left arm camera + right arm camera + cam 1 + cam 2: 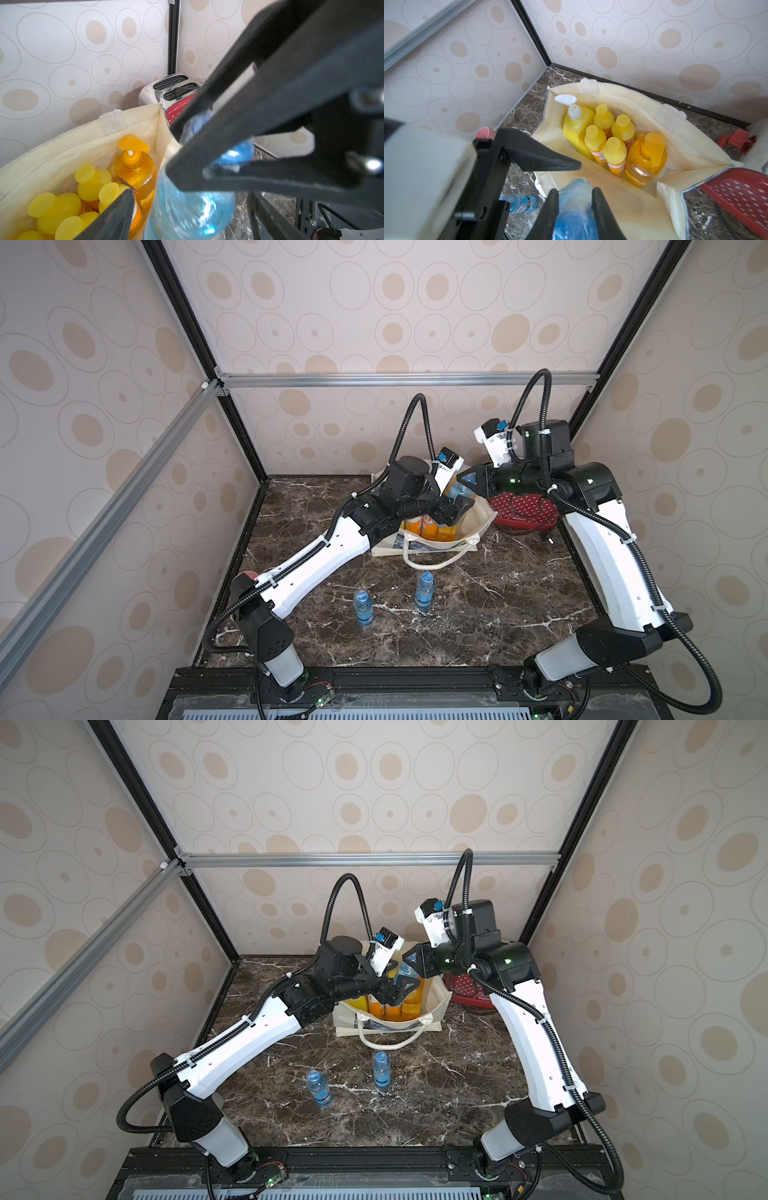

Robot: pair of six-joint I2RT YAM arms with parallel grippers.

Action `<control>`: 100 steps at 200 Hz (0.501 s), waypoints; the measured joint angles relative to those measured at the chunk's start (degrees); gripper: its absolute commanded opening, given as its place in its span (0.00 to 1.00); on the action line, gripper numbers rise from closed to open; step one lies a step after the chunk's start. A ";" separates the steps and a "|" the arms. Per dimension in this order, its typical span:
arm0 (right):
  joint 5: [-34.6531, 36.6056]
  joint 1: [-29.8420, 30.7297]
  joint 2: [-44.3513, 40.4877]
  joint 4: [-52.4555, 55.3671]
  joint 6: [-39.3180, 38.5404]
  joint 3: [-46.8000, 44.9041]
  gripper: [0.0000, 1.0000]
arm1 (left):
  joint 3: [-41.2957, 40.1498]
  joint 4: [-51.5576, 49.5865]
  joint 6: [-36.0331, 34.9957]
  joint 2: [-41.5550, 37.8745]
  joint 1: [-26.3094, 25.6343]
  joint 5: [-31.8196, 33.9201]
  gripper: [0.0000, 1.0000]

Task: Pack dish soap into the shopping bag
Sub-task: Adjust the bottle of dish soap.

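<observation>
The shopping bag (623, 199) stands open at the back of the table, also seen in both top views (482, 518) (441, 996). Inside it stands the dish soap: a yellow white-pump bottle (575, 126), an amber orange-pump bottle (645, 160) (135, 170) and several small yellow-capped ones (614, 153) (87, 176). Above the bag's rim my right gripper (576, 199) (469, 481) is shut on a clear blue water bottle (575, 209) (187, 212). My left gripper (191, 199) (399, 990) is open, its jaws either side of that bottle's end without touching it.
Two blue-capped water bottles (363, 608) (424, 591) stand on the marble table in front of the bag. A red white-dotted toaster (523, 510) (174, 91) sits close to the bag's right side. The enclosure walls close in behind.
</observation>
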State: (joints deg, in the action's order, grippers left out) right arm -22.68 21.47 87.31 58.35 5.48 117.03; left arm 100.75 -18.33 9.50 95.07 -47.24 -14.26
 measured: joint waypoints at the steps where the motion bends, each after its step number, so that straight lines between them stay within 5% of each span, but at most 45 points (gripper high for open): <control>1: -0.07 0.00 0.00 0.04 0.02 0.00 0.00 | 0.00 0.07 -0.17 0.00 0.02 -0.02 0.75; 53: -2.40 -0.04 0.02 1.60 -0.68 0.07 0.00 | 0.13 1.07 0.81 0.00 0.17 -2.84 0.34; 100: -2.12 -0.07 0.09 1.92 -1.05 0.09 0.16 | 0.11 1.38 1.57 0.00 0.55 -3.85 0.21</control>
State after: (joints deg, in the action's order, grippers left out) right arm -24.80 21.41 87.39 60.27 4.43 117.12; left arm 100.86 -16.95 11.07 95.07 -46.70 -18.11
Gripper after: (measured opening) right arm 0.255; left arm 0.437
